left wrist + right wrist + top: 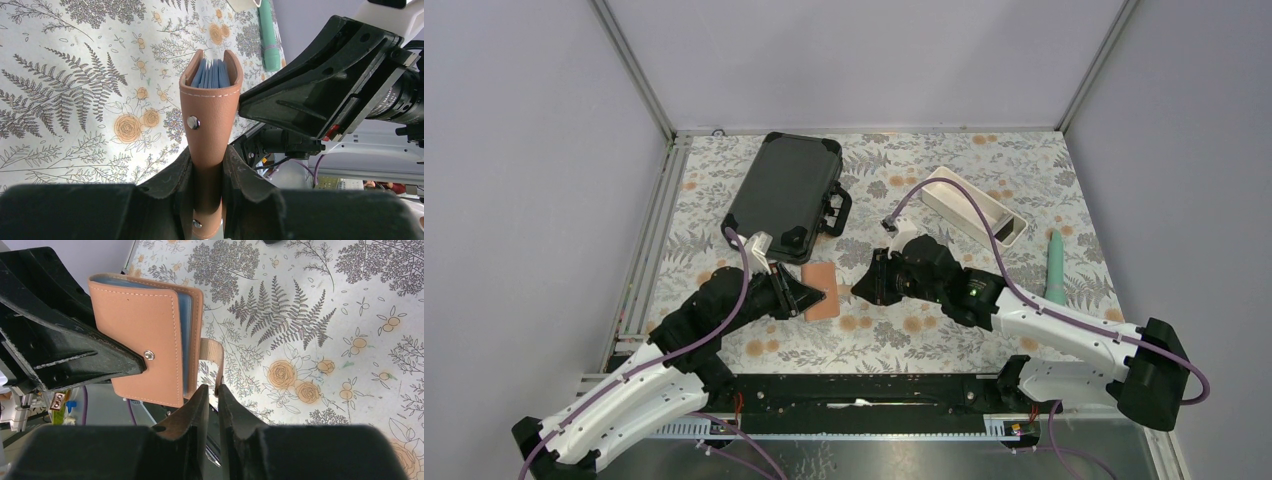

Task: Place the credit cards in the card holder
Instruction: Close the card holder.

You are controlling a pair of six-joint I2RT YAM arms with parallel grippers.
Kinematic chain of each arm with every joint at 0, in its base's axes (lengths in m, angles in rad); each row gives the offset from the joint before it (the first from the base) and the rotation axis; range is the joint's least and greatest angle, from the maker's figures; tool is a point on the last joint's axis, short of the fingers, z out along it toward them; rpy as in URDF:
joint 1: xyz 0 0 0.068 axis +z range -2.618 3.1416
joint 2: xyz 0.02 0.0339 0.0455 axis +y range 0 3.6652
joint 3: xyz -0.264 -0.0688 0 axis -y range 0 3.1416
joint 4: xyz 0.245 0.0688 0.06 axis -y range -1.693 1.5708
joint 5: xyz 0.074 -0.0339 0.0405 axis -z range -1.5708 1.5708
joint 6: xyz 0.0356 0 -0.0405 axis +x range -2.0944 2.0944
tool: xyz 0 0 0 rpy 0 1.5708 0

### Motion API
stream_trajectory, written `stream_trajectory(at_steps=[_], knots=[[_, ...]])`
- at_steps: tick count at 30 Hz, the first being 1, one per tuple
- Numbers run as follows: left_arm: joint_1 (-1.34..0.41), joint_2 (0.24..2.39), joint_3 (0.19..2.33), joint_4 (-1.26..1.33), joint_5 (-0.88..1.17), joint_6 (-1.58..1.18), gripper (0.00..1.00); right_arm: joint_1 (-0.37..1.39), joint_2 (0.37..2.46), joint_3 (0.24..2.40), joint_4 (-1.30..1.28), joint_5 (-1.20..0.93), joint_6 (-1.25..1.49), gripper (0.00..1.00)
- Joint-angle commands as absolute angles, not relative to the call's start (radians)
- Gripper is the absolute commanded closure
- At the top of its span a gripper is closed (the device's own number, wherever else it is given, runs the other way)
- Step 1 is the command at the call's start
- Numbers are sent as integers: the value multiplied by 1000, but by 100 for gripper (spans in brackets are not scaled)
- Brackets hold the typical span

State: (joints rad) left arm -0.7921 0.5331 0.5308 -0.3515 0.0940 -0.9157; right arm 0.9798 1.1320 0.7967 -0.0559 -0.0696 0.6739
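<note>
A floral-patterned table (944, 340) is seen from above, with two robot arms reaching in from the near edge to meet near its middle. The left gripper (207, 155) is pressed onto the tan card holder (212, 107), pinching it by its folded spine. The far edge of the holder gapes slightly, showing the pale blue pockets (211, 75) inside. The right gripper (214, 390) has its fingers drawn close together on the free end of the holder's strap (212, 352), which loops out from the wallet's edge. A metal snap button (149, 355) shows on the cover. Farther back lie a black hard case (784, 195) and a white tray (976, 206). A teal stick (1056, 265) lies near the table's right edge.
</note>
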Motion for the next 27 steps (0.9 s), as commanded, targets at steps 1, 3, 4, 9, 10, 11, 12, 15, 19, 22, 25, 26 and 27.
stream_trajectory(at_steps=[1, 3, 4, 9, 10, 11, 12, 15, 19, 22, 25, 26, 27], knots=[[-790, 528, 586, -291, 112, -917, 100, 988, 1133, 788, -32, -45, 659, 80], [-790, 526, 585, -291, 111, -916, 100, 988, 1134, 786, -34, -43, 658, 79], [-790, 525, 585, -290, 112, -916, 100, 988, 1134, 785, -34, -43, 658, 78], [-789, 522, 584, -291, 112, -918, 100, 988, 1138, 780, -31, -40, 658, 81], [-790, 521, 584, -290, 112, -919, 100, 988, 1137, 780, -31, -39, 657, 81], [-790, 521, 584, -290, 113, -917, 100, 988, 1138, 778, -31, -37, 657, 81], [-790, 520, 585, -291, 112, -918, 100, 988, 1140, 777, -31, -35, 656, 81], [-790, 516, 587, -291, 114, -920, 100, 988, 1145, 769, -29, -28, 656, 81], [-790, 512, 585, -291, 118, -920, 100, 988, 1147, 764, -26, -22, 653, 82], [-790, 510, 583, -291, 117, -923, 100, 988, 1148, 757, -24, -13, 653, 87], [-790, 509, 584, -291, 118, -923, 100, 988, 1145, 748, -19, -5, 654, 96], [-790, 509, 584, -291, 119, -923, 100, 988, 1143, 745, -17, -6, 654, 99], [-790, 509, 584, -290, 120, -922, 100, 988, 1143, 744, -15, -5, 654, 100]])
